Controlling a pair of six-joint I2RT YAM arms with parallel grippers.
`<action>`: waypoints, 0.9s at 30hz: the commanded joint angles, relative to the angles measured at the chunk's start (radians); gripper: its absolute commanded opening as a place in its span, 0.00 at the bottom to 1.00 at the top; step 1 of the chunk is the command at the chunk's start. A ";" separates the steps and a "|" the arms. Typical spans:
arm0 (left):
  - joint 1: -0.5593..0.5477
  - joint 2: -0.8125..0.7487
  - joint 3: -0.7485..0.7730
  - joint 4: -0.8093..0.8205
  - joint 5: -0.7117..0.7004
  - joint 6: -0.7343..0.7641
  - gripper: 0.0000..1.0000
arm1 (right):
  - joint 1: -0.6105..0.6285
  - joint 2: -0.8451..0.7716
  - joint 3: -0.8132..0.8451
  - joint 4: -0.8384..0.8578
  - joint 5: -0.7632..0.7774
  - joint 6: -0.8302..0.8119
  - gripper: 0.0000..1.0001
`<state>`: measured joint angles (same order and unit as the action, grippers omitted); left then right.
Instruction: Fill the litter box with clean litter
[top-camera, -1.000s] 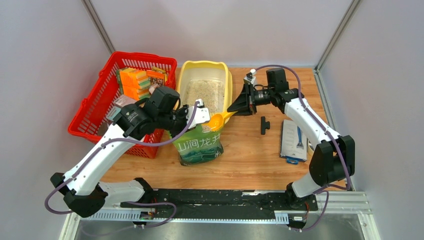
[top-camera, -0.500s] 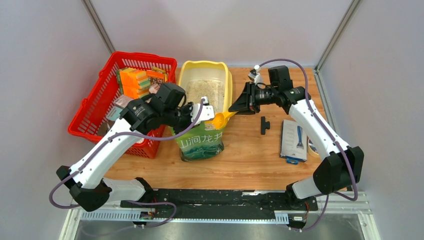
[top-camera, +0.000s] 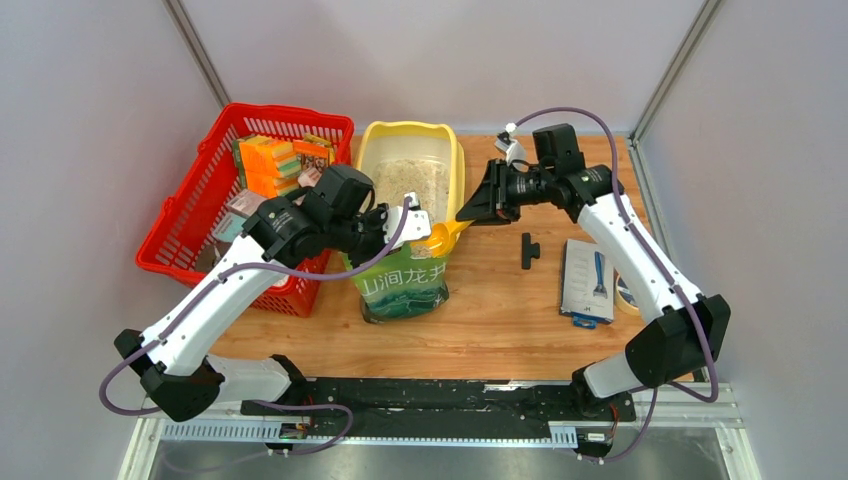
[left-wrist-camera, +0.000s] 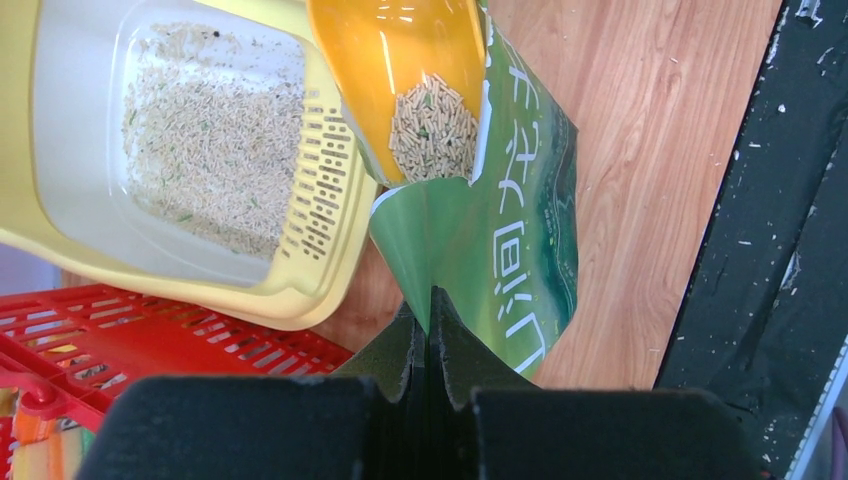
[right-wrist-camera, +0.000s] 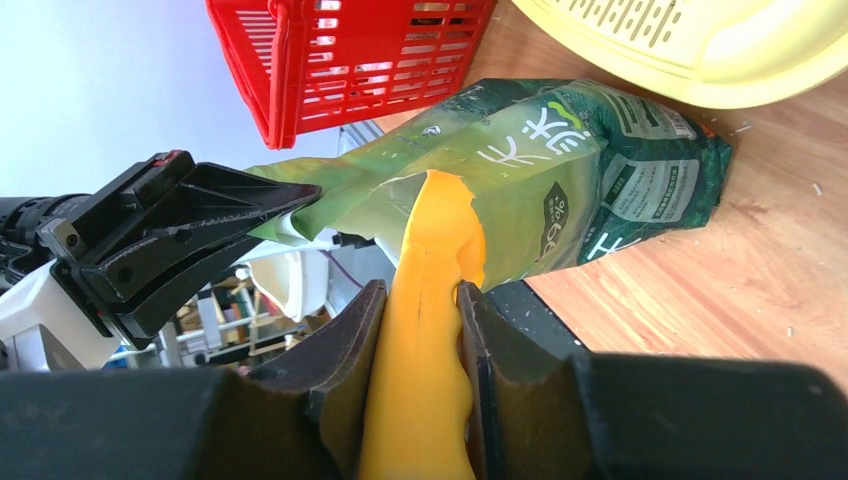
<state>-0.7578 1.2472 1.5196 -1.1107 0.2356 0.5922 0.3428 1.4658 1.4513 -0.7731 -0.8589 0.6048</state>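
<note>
The pale yellow litter box (top-camera: 405, 127) stands at the back centre with a layer of beige clean litter (top-camera: 408, 185) in it; the left wrist view shows its slotted lip (left-wrist-camera: 315, 190) and the litter (left-wrist-camera: 210, 150). In front of it stands the green pouch (top-camera: 405, 285). My left gripper (left-wrist-camera: 428, 300) is shut on the pouch's top edge (left-wrist-camera: 440, 220). My right gripper (right-wrist-camera: 420, 290) is shut on the handle of an orange scoop (right-wrist-camera: 430, 260). The scoop's bowl (left-wrist-camera: 400, 50) sits in the pouch mouth and holds a small heap of pellets (left-wrist-camera: 432, 125).
A red mesh basket (top-camera: 180, 235) with sponges and boxes stands to the left of the litter box. On the wood to the right lie a black T-shaped piece (top-camera: 528, 250), a flat blister pack (top-camera: 587, 280) and a tape roll (top-camera: 628, 292).
My left gripper has hardly moved and still holds the pouch's top edge. The right gripper has turned a little in place with the scoop, whose bowl stays at the pouch mouth.
</note>
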 joint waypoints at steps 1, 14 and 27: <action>-0.008 -0.048 0.090 0.117 0.040 0.008 0.00 | 0.007 -0.012 0.086 -0.006 0.149 -0.073 0.00; -0.006 -0.080 0.040 0.091 0.016 0.031 0.00 | -0.093 0.024 0.061 0.112 -0.198 0.001 0.00; -0.006 -0.083 0.039 0.104 -0.021 0.027 0.00 | -0.220 0.085 -0.127 0.185 -0.377 0.033 0.00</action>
<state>-0.7597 1.2396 1.5070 -1.1095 0.2245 0.5934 0.1883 1.5139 1.3766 -0.6689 -1.1816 0.6212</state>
